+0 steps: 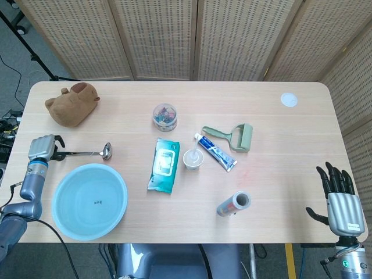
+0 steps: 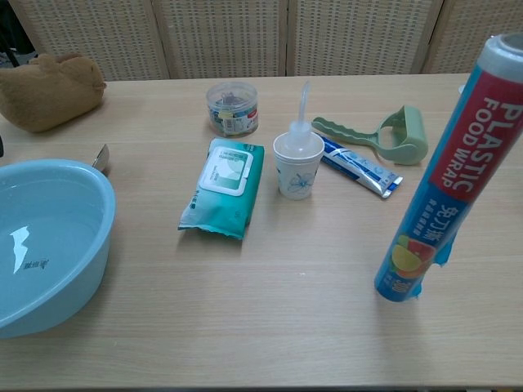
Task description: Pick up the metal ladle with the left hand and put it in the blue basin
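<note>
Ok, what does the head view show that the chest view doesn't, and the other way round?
Only the head view shows both hands: the left hand at the handle end of the metal ladle, the right hand over the table's right side with fingers spread, plus a white disc at the far corner. Only the chest view shows the food wrap roll's label and the straw in the paper cup. Both show the blue basin, the plush toy, the wipes pack and the green roller.
</note>
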